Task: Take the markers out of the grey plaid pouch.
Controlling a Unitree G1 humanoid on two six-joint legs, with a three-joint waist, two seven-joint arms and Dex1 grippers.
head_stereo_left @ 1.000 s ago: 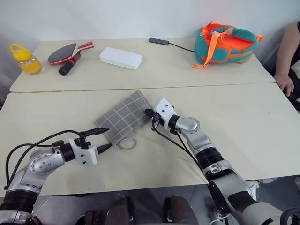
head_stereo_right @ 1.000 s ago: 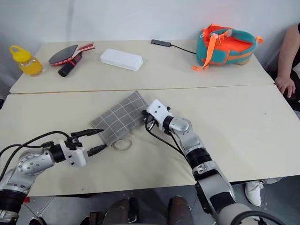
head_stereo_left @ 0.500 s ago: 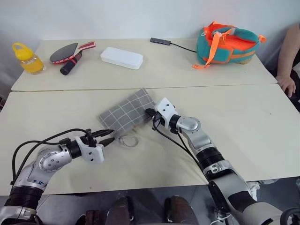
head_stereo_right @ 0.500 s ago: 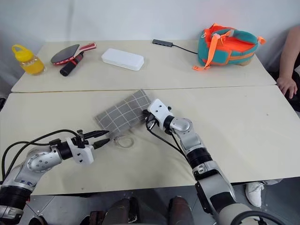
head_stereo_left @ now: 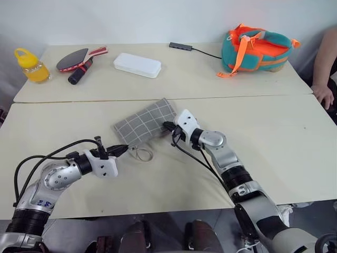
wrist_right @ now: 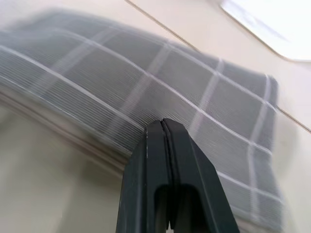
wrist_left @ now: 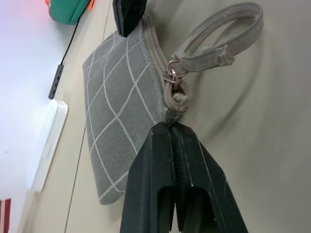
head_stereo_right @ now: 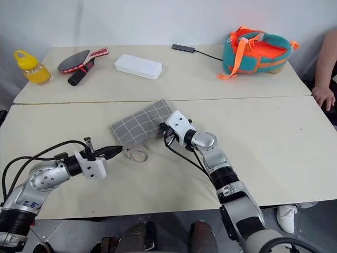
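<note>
The tabletop (head_stereo_left: pixel 274 137) is made of two pale panels joined by a seam. On the near panel, close to the seam, the grey plaid pouch (head_stereo_left: pixel 145 123) is laid flat on a diagonal, its far corner toward 1 o'clock and its zipper end toward 7 o'clock. At that near end a small metal ring (wrist_left: pixel 172 71) is seen, with a tan wrist loop (head_stereo_left: pixel 142 154) trailing from it onto the tabletop. The markers cannot be seen.

The left tool (head_stereo_left: pixel 122 149) is brought in level from 8 o'clock; its fingers are pressed together, and their tips are pinched on the pouch's corner just beside the ring. The right tool (head_stereo_left: pixel 167 126) is brought in from 4 o'clock; its fingers (wrist_right: pixel 165 145) are likewise pressed together, and their tips are set against the pouch's long edge at the far end. Whether fabric is caught between them cannot be told.

On the far panel, a teal and orange bag (head_stereo_left: pixel 256 48) is placed at 1 o'clock, a white hard case (head_stereo_left: pixel 137 64) at 11 o'clock, and a table-tennis paddle (head_stereo_left: pixel 73 59) and a yellow bottle (head_stereo_left: pixel 30 66) toward 10 o'clock.
</note>
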